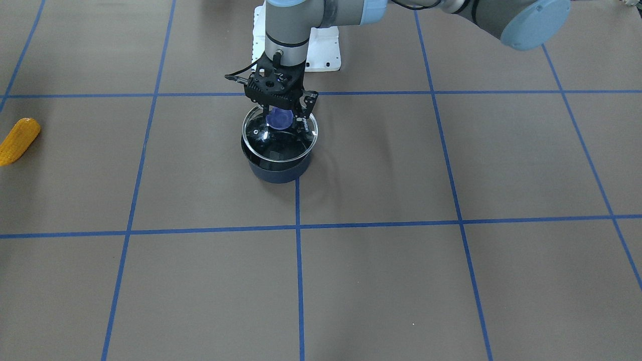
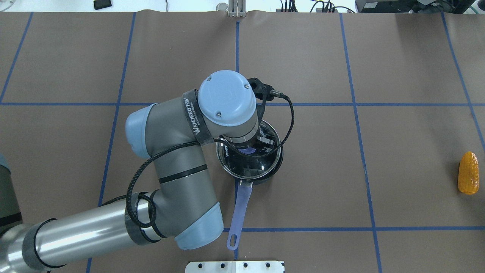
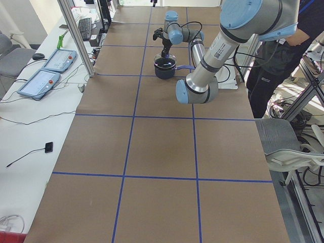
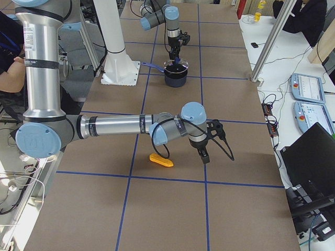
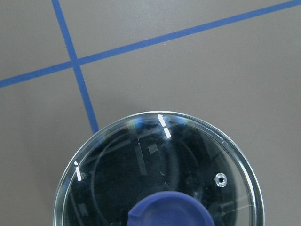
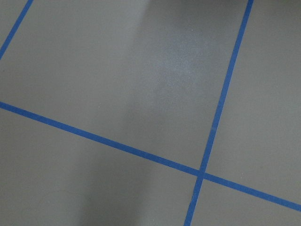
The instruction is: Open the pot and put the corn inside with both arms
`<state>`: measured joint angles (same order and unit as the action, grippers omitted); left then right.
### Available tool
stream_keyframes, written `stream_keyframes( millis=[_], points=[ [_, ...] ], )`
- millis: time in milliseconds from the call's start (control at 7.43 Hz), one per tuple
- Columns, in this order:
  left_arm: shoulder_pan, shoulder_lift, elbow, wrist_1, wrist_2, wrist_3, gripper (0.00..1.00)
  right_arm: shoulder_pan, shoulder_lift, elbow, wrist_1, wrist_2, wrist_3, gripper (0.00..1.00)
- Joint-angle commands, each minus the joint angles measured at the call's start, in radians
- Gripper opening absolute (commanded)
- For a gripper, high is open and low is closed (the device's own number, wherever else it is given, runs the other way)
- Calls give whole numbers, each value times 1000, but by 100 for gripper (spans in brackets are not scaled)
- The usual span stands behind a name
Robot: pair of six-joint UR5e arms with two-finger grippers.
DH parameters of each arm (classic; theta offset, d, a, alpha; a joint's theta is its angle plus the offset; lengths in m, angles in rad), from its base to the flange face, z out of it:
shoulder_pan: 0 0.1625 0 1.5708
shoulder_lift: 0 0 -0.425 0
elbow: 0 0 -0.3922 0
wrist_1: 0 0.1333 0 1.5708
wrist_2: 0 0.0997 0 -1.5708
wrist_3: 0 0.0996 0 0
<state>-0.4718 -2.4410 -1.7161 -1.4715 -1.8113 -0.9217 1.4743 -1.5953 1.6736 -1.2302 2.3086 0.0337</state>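
Note:
A dark pot [image 1: 276, 173] with a long blue handle [image 2: 240, 212] stands at mid-table. Its glass lid [image 1: 296, 145] has a blue knob [image 1: 279, 119]. My left gripper [image 1: 282, 119] points straight down with its fingers shut on the knob; the lid looks slightly raised and offset from the pot rim [image 2: 278, 167]. The left wrist view shows the lid [image 5: 188, 155] and knob [image 5: 171, 209] close below. The yellow corn [image 1: 19, 140] lies on the table far on my right [image 2: 468, 173]. My right gripper [image 4: 204, 156] hovers just beyond the corn [image 4: 161, 160]; it is open.
Brown table cover with a blue tape grid. The white pedestal base plate [image 2: 235, 266] sits at the near edge. My left arm's elbow [image 2: 170, 182] hangs over the table left of the pot. A person [image 3: 278, 61] stands beside the table.

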Motion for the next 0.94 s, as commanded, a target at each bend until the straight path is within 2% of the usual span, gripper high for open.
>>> stream_keyframes(
  millis=[0,404,673,808],
  points=[
    [-86,194,-159,2,-66,145,7,0,0,0,0,0,0,100],
    [-198,529,-331,-48,-102,432,7,-2,0,2,-2,0,0,100],
    [-281,772,-373,-206,-221,596,7,-2,0,0,0,-2,0,100],
    [-292,895,-366,-328,-226,657,7,-2,0,0,0,-2,0,100]
  ],
)
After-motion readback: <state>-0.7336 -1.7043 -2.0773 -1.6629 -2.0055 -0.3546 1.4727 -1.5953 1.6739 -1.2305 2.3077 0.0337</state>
